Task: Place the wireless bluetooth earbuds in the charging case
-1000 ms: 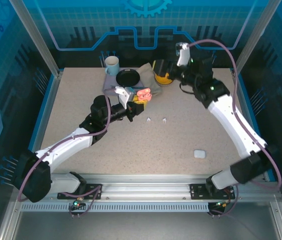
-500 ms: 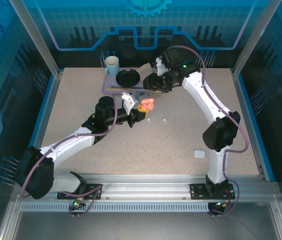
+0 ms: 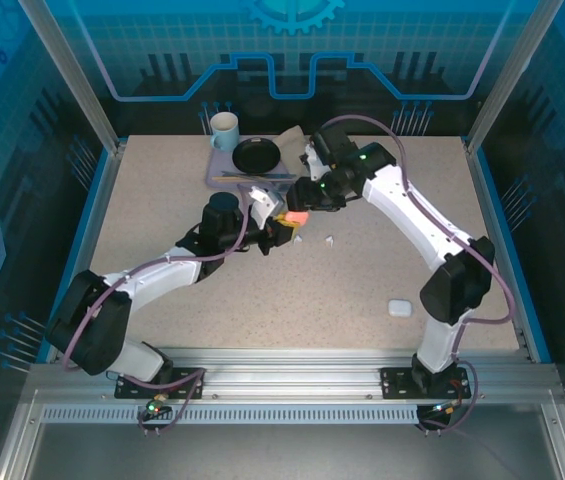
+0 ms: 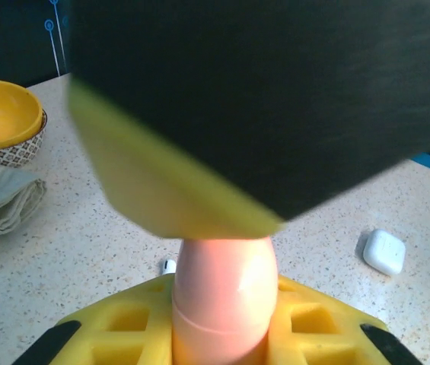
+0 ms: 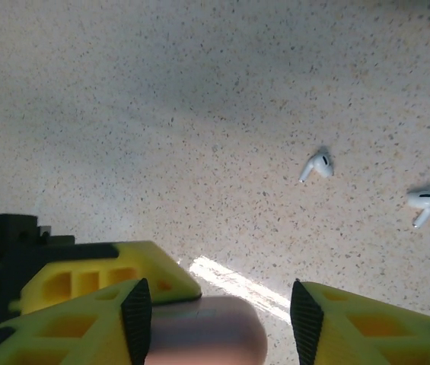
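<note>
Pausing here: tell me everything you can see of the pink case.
The pink case is small, rounded, smooth glossy plastic with a faint seam line around it. The left gripper pinches it between yellow fingers, apparently above the table. The right gripper straddles it, jaws apart, a gap on one side. Lid state unclear.

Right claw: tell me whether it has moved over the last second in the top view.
Yes. The right claw has come down-frame from level with the black plate to the pink case.
</note>
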Controlling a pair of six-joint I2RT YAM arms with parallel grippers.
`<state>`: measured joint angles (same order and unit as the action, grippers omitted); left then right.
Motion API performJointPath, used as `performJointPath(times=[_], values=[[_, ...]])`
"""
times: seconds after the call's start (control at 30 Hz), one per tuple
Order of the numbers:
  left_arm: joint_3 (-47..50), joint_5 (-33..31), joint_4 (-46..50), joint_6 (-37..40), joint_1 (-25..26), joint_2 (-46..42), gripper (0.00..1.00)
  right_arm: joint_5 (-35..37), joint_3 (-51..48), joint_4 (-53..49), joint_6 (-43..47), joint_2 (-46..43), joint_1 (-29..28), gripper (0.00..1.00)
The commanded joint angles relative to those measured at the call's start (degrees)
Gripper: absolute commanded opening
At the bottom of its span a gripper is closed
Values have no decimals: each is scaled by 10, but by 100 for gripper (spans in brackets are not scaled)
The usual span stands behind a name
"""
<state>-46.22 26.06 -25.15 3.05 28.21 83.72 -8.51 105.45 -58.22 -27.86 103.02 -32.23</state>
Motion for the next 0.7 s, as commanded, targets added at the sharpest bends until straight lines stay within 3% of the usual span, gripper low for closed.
performJointPath(times=[0.0, 0.13, 0.33, 0.57, 0.67], values=[[-13, -30, -71, -50, -22, 4, 0, 5, -46, -17, -5, -45, -16, 54], [-13, -37, -55, -73, -27, 13, 0, 29, -90, 19, -42, -85, -2, 57], [6, -97, -5, -201, -48, 39, 0, 20, -181, 90, -100, -135, 44, 60], [-75, -81, 204, -290, -83, 115, 0, 74, -292, 142, -137, -169, 55, 60], [-140, -24, 298, -308, -100, 179, 0, 111, -339, 151, -165, -187, 65, 61]])
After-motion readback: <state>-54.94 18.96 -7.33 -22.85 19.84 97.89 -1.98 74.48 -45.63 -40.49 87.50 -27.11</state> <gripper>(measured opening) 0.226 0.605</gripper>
